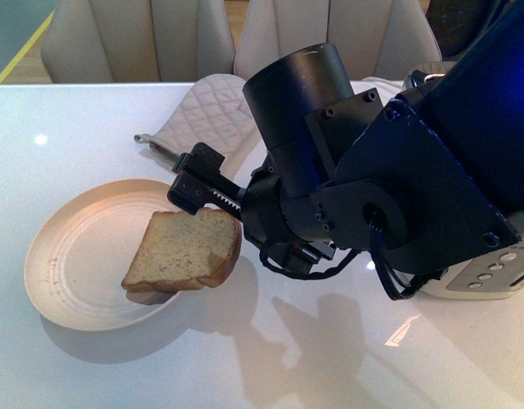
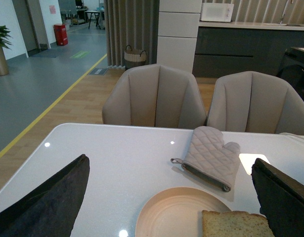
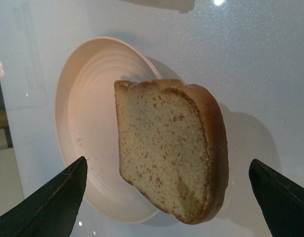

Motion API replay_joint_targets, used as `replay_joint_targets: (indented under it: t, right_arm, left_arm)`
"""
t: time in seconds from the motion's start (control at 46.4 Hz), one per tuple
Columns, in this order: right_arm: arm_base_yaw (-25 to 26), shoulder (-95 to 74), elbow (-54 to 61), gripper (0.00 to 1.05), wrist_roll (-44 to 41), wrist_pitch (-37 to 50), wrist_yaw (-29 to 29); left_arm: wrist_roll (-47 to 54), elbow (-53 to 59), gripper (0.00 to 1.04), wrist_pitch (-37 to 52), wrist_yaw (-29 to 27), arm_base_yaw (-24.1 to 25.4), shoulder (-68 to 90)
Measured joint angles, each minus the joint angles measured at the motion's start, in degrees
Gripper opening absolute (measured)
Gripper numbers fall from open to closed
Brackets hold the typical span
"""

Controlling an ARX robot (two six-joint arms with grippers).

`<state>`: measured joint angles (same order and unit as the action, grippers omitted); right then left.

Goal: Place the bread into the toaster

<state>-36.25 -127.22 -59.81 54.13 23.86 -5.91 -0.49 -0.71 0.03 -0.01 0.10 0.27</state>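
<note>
The right hand [image 3: 167,160] is spread wide open, and its fingers [image 3: 53,202] stand clear of the bread [image 1: 183,251] on both sides. The bread is tilted over the right edge of the plate [image 1: 42,256] on the white desk [image 1: 74,128]. I cannot tell whether it touches the plate. The toaster [image 1: 498,274] stands well apart to the right, mostly hidden behind the right arm. The left hand [image 2: 169,159] is open too and holds nothing.
</note>
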Motion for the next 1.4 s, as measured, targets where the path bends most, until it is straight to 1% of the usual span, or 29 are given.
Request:
replay_joint_targets:
  t: [0.733,0.949,0.97,1.035,1.078,1.1,1.164,1.186,1.294,1.402]
  right_arm:
    - [-0.13,-7.3,-4.22,0.95,1.62,-1.03,0.02]
    - [-0.59,-8.98,-5.88,0.58,2.08,-1.57,-0.98]
    - [-0.66,-9.18,-6.14,0.52,2.08,-1.81,-1.07]
    - [-0.79,-9.31,-6.36,0.41,2.1,-2.03,-1.22]
    - [-0.79,-9.31,-6.38,0.31,2.29,-1.99,-1.4]
    - [-0.79,-9.31,-6.36,0.29,2.38,-1.95,-1.44]
    - [-0.76,-9.09,-5.92,0.16,3.13,-0.92,-1.68]
    - [-0.76,-8.94,-5.64,0.13,3.23,-0.61,-1.68]
    - [-0.5,-7.78,-4.17,0.04,3.65,0.44,-1.68]
    - [0.0,-5.64,-2.19,0.03,4.33,1.75,-1.64]
  left_arm:
    - [0.0,0.0,0.98,0.0,0.0,0.0,0.0]
    - [0.0,0.0,0.98,0.0,0.0,0.02,0.0]
    - [0.0,0.0,0.98,0.0,0.0,0.0,0.0]
    - [0.0,0.0,0.98,0.0,0.0,0.0,0.0]
    - [-0.02,0.0,0.98,0.0,0.0,0.0,0.0]
    - [0.0,0.0,0.98,0.0,0.0,0.0,0.0]
    - [0.0,0.0,0.98,0.0,0.0,0.0,0.0]
    - [0.0,0.0,0.98,0.0,0.0,0.0,0.0]
    - [0.0,0.0,0.98,0.0,0.0,0.0,0.0]
    - [0.0,0.0,0.98,0.0,0.0,0.0,0.0]
